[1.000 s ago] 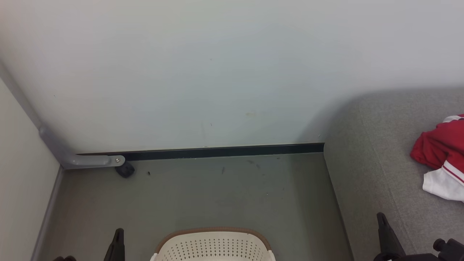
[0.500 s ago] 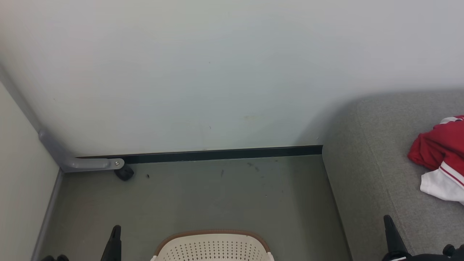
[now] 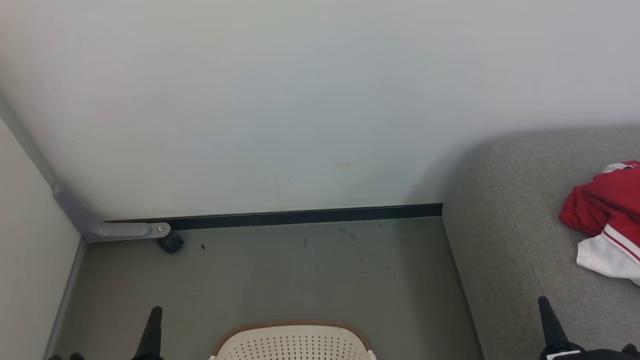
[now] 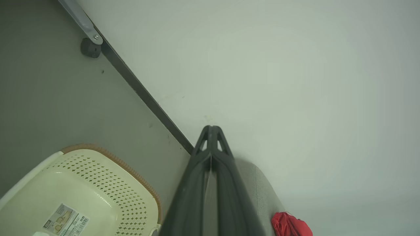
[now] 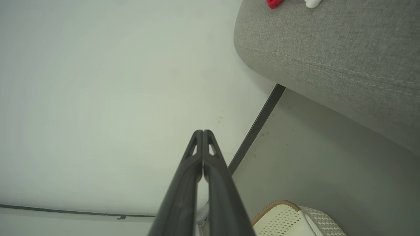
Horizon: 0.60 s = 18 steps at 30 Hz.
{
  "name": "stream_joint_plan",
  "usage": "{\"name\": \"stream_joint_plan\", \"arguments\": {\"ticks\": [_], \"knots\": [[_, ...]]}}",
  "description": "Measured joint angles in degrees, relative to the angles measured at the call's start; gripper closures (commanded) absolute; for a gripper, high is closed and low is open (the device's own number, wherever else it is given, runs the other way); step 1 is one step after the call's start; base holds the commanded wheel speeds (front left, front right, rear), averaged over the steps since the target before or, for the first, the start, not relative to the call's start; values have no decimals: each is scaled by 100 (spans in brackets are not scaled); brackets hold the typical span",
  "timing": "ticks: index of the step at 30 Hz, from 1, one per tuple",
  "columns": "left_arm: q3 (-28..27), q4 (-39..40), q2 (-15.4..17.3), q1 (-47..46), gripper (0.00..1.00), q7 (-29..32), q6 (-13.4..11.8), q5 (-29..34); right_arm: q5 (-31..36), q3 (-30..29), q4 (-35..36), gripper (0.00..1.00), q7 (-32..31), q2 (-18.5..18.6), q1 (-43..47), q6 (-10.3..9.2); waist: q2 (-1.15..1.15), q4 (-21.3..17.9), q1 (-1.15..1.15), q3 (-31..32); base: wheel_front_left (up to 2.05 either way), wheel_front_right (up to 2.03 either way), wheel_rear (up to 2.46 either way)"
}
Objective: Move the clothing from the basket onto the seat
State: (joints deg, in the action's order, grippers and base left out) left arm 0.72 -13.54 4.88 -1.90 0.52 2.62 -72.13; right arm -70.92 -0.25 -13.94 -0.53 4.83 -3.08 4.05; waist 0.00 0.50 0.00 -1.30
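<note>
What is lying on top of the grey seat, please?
A crumpled red garment with white trim and a white piece with red stripes lie on the seat. The picture's edge cuts them off, hiding the rest.

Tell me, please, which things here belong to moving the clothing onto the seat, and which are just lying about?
Belong to the job: red and white clothing; grey seat under it; cream basket.
Just lying about: grey metal bracket; small black knob beside it; dark skirting strip.
</note>
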Motion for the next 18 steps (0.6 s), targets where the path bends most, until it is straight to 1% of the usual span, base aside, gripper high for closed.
{"name": "stream_joint_plan", "arguments": {"ticks": [9,18], "knots": [[-183,-99,-90,-45,100,201,147,-614,-645,-232,-115,100,-200,-64,-59,66,0,-16,0,38,0,0,0],[-372,-211,-147,-147,100,372,272,-1177,-1300,-458,-188,100,-360,-134,-113,176,0,-32,0,76,0,0,0]]}}
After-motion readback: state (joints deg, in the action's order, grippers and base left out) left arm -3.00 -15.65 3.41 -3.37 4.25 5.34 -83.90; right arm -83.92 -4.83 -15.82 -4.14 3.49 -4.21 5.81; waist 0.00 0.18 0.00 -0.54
